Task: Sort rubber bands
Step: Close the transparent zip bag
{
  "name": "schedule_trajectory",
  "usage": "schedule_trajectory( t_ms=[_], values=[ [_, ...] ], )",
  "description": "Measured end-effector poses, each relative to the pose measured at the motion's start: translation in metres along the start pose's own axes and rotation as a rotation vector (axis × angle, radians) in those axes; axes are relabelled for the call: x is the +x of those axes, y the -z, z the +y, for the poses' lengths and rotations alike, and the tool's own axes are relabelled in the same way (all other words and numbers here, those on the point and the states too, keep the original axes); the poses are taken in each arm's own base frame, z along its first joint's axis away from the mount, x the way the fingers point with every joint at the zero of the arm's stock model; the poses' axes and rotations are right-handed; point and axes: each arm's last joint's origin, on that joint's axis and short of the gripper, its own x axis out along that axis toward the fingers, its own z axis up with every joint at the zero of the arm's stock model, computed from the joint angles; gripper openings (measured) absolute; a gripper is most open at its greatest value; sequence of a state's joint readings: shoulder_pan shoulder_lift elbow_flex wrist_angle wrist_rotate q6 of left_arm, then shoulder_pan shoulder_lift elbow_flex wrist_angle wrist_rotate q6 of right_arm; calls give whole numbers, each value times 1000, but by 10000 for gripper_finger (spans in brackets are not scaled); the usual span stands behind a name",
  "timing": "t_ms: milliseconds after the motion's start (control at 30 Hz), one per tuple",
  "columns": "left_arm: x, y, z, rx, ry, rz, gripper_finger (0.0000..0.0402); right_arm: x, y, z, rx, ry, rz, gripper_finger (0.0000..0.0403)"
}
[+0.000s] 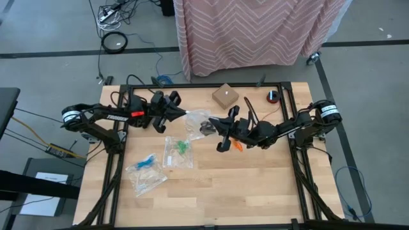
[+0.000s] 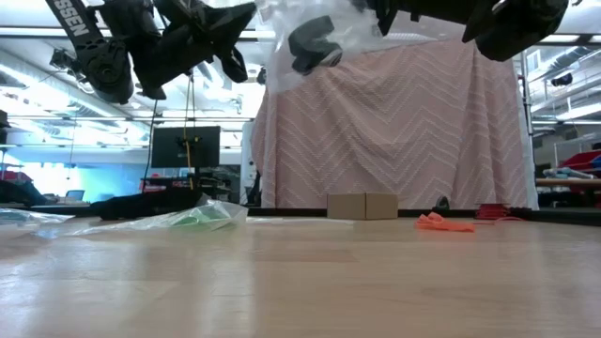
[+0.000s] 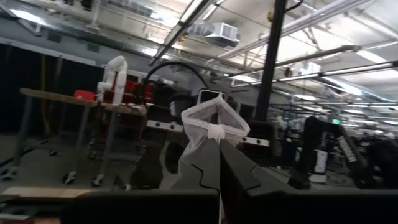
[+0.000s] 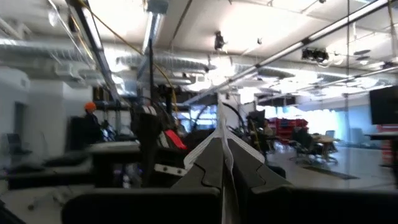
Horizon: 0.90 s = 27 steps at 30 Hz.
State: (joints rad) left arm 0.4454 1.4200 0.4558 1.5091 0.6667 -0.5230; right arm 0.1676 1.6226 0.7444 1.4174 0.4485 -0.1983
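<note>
the left gripper (image 3: 219,146) is pinching one edge of a clear zip bag (image 1: 197,121), fingers closed on the plastic, while the right gripper (image 4: 222,146) is clamping the opposite edge. they are holding it aloft between them above the table (image 1: 255,185), likely to stretch the mouth apart. black rubber bands (image 2: 312,42) are sitting inside it. the orange rubber bands (image 2: 444,222) are lying loose on the wood. the low view is showing the bag's height; the high view is showing two more bags holding green bands (image 1: 183,147) and blue bands (image 1: 146,162).
</note>
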Motion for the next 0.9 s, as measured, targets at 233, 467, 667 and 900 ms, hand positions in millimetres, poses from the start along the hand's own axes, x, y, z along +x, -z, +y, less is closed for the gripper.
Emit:
schedule_trajectory(
  t_ms=[233,467,667,900],
  values=[
    [-9,8,1,-9,-73,11,1,-2,1,0,-226,126,52,11],
    [-14,12,1,-20,-107,15,1,-8,10,4,-365,265,209,81],
    [-21,18,2,-35,-135,34,0,-23,5,21,-559,408,341,142],
    [-29,22,4,-49,-186,49,0,-41,-9,47,-531,372,324,169]
  ],
)
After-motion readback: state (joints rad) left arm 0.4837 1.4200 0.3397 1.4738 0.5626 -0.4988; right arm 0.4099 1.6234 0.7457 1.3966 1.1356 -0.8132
